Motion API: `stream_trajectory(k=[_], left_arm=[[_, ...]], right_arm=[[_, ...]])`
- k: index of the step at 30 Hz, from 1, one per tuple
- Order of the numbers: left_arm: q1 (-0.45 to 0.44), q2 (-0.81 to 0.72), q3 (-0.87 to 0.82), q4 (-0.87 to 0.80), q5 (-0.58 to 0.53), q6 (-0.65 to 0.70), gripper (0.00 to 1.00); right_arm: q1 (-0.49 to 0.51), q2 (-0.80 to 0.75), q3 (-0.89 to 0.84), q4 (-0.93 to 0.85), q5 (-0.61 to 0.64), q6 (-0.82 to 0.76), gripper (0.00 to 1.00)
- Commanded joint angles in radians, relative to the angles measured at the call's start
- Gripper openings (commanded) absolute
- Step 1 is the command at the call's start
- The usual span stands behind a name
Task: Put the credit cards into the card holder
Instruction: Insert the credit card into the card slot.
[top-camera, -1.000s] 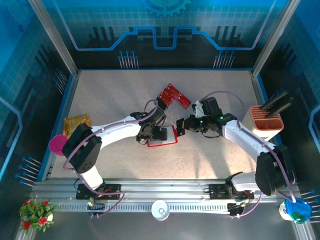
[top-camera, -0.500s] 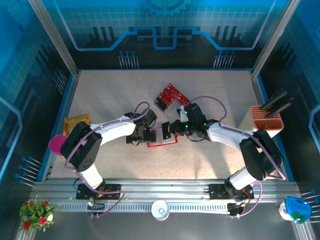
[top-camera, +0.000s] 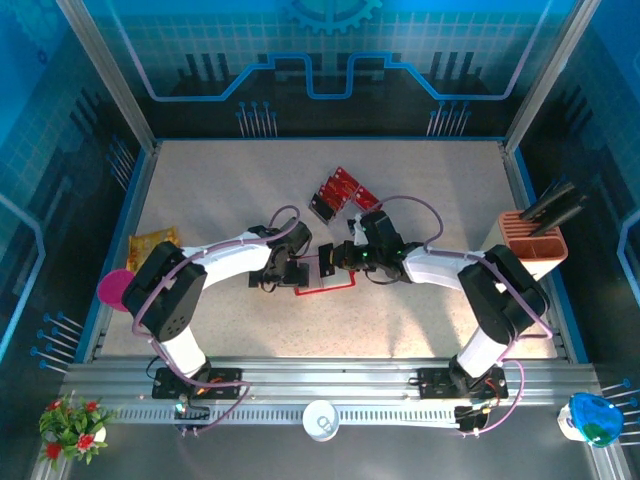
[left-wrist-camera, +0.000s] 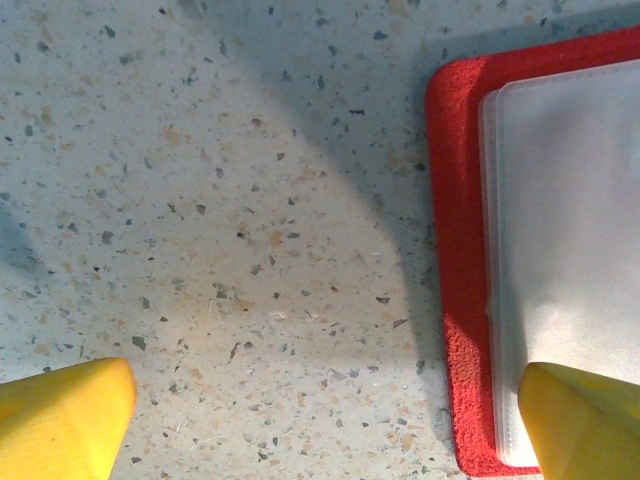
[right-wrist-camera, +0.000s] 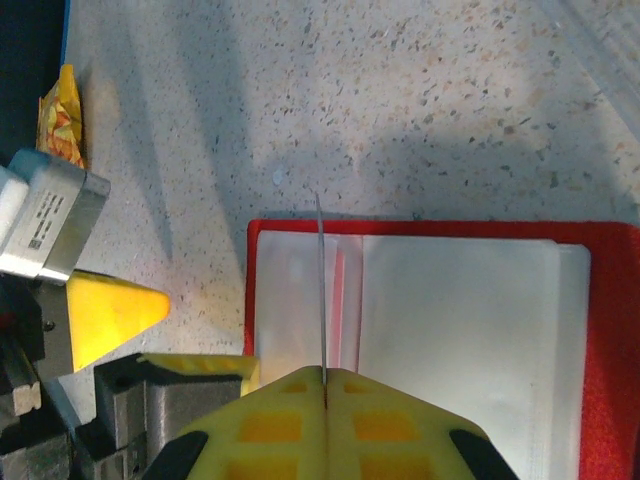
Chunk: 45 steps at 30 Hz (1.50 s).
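Top view: the card holder (top-camera: 330, 284) lay open mid-surface, long axis left to right, between the two arms. The spare credit cards (top-camera: 340, 192) sat just beyond it on the far side.

Left wrist view: left jaws wide, one fingertip (left-wrist-camera: 585, 425) over the holder's left end, the other over bare surface (left-wrist-camera: 250, 200).

Right wrist view: right jaws clamped on one card (right-wrist-camera: 320, 290), held edge-on directly above the holder (right-wrist-camera: 470, 330), its edge running along the holder's short axis. Judged: the right arm was nearer, and a straight descent into a pocket was wanted.

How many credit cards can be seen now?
At least 5: four or more credit cards lie clustered on the table beyond the card holder; another card is pinched edge-on in the right hand above it. Overlap may hide more.
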Motion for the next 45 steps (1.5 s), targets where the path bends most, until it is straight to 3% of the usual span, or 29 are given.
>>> stream_trajectory(k=[1, 22, 45], left_arm=[[0.008, 0.016, -0.017, -0.039, -0.012, 0.026, 0.99], [0.008, 0.007, -0.05, -0.03, -0.009, 0.04, 0.99], [0.008, 0.022, -0.039, -0.027, -0.005, 0.038, 0.99]], right_arm=[[0.016, 0.029, -0.015, 0.059, 0.017, 0.02, 0.0], [0.024, 0.071, -0.063, 0.121, 0.048, 0.028, 0.0], [0.028, 0.086, -0.082, 0.048, -0.029, -0.025, 0.0]])
